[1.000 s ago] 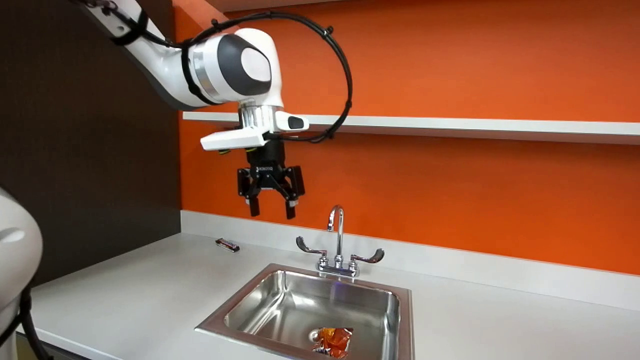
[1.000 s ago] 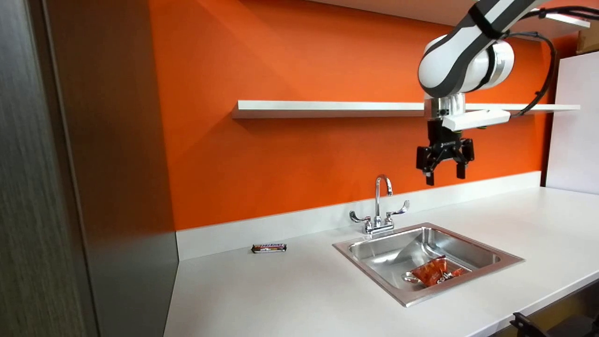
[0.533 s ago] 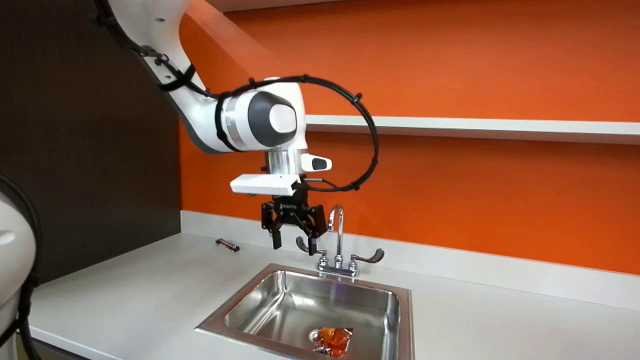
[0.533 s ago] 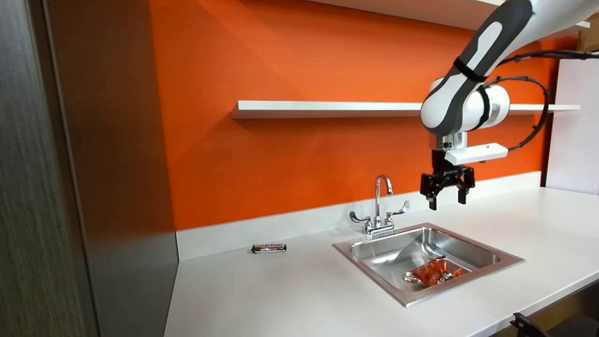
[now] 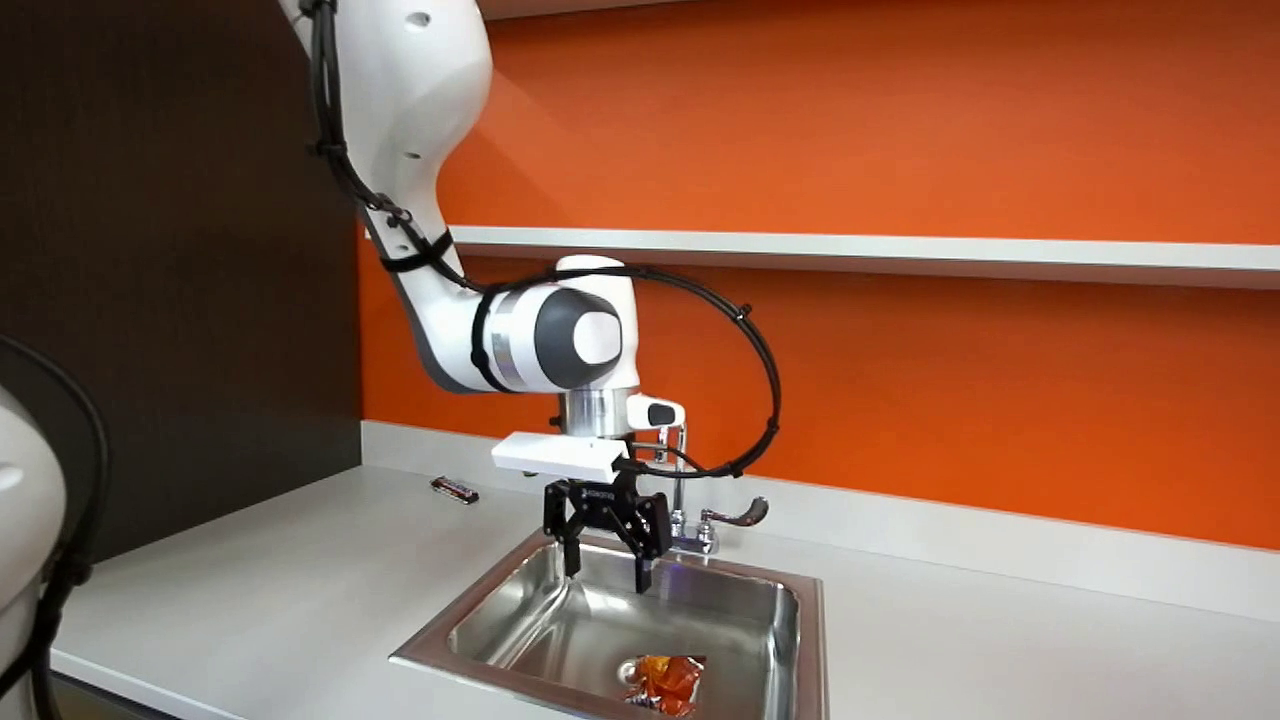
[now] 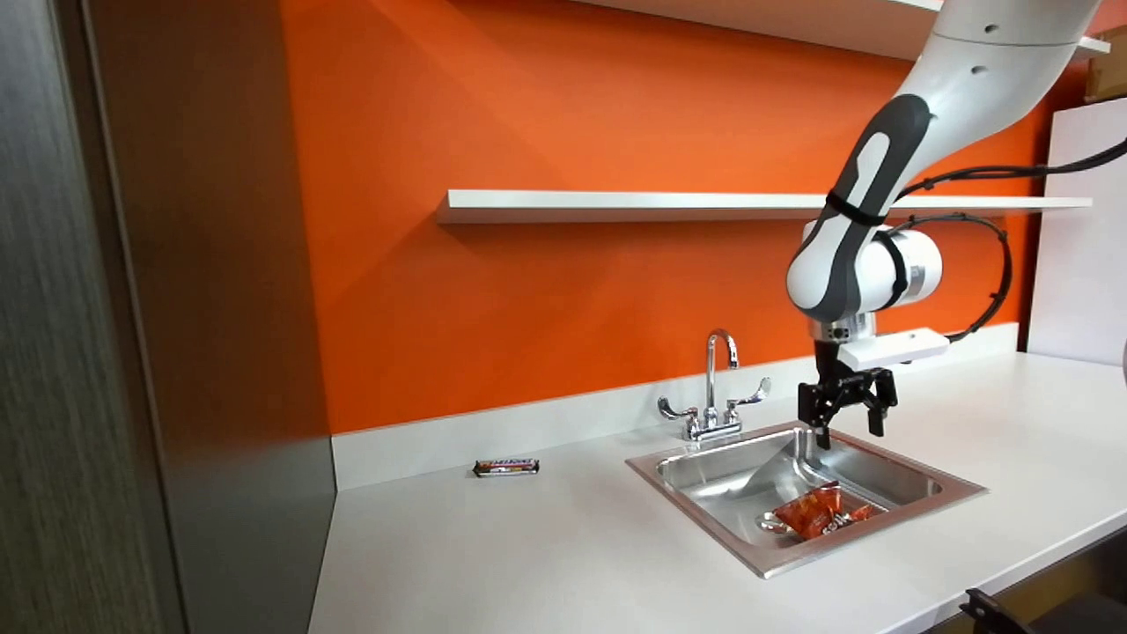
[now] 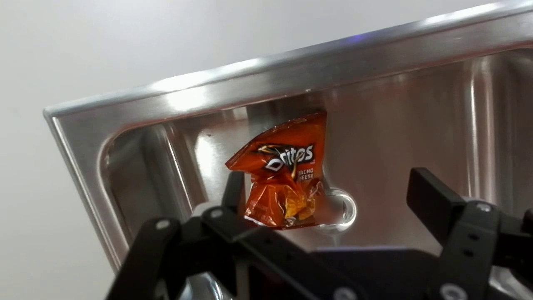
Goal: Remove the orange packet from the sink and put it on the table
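Note:
The orange packet, crinkled and with white lettering, lies on the basin floor beside the drain. It shows in both exterior views [image 5: 668,684] [image 6: 808,512] and in the wrist view [image 7: 300,133]. The steel sink [image 5: 811,650] [image 6: 761,560] [image 7: 250,85] is set into the pale table [image 5: 270,590] [image 6: 528,555] [image 7: 83,50]. My gripper [image 5: 607,580] [image 6: 850,438] points down, open and empty, above the back part of the sink, higher than the packet. In the wrist view, the packet is beyond the open fingers [image 7: 327,179], nearer the left finger, which overlaps its edge.
The chrome tap [image 5: 680,510] [image 6: 711,387] stands behind the sink, close to the gripper and partly hidden by it in an exterior view. A small wrapped bar [image 5: 455,490] [image 6: 506,467] lies on the table near the back wall. A white shelf [image 5: 900,247] [image 6: 616,206] runs above.
My open gripper has come down a long way toward the sink, also shifting right in an exterior view. The packet and the small bar have not moved.

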